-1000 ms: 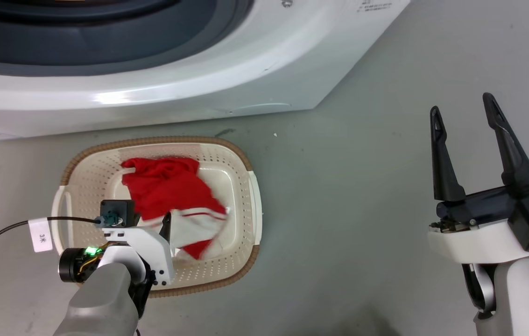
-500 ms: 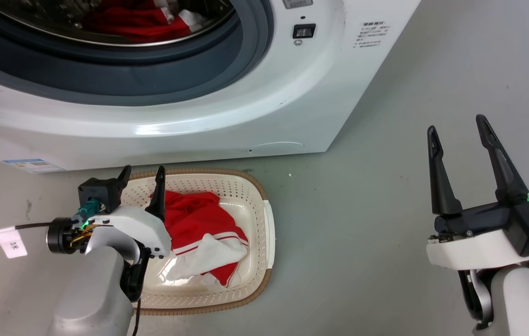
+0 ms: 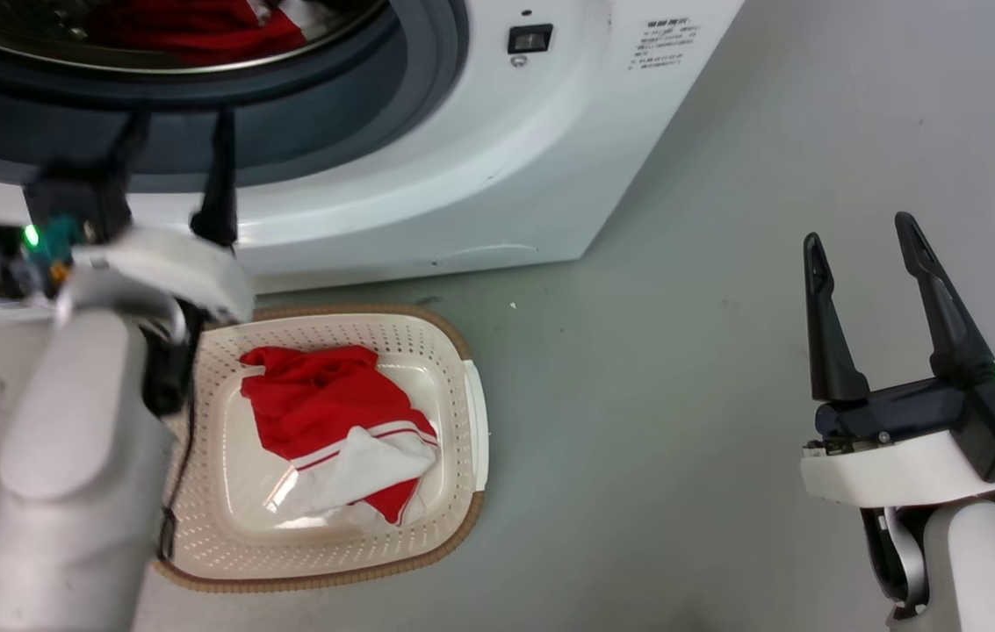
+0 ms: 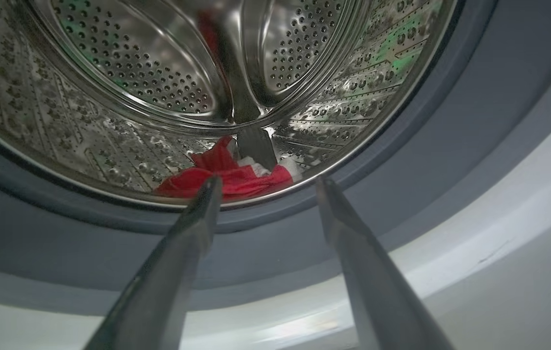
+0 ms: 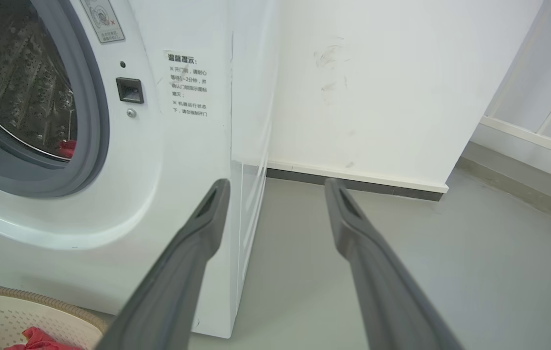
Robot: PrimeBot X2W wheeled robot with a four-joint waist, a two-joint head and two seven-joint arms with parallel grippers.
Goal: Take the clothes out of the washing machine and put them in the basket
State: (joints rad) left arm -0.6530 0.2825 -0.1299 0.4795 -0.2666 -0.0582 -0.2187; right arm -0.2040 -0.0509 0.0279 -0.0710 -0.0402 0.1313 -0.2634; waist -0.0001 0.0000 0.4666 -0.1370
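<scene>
One red and white garment [image 3: 335,430] lies in the cream basket [image 3: 462,351] on the floor in front of the washing machine [image 3: 479,167]. More red clothes [image 4: 229,177] rest at the bottom of the steel drum [image 4: 158,73], also seen as clothes [image 3: 190,26] at the top of the head view. My left gripper [image 3: 176,127] is open and empty, raised before the grey door ring [image 4: 401,160], pointing into the drum [image 4: 265,182]. My right gripper [image 3: 857,241] hangs open and empty over bare floor to the right of the machine [image 5: 275,182].
The grey floor [image 3: 681,395] stretches right of the basket. A white wall [image 5: 377,87] with a dark skirting runs behind the machine's right side. A black cable [image 3: 172,491] hangs along my left forearm beside the basket's rim.
My left gripper has risen from the basket to the drum opening. The head camera has tilted up. The right gripper stayed put.
</scene>
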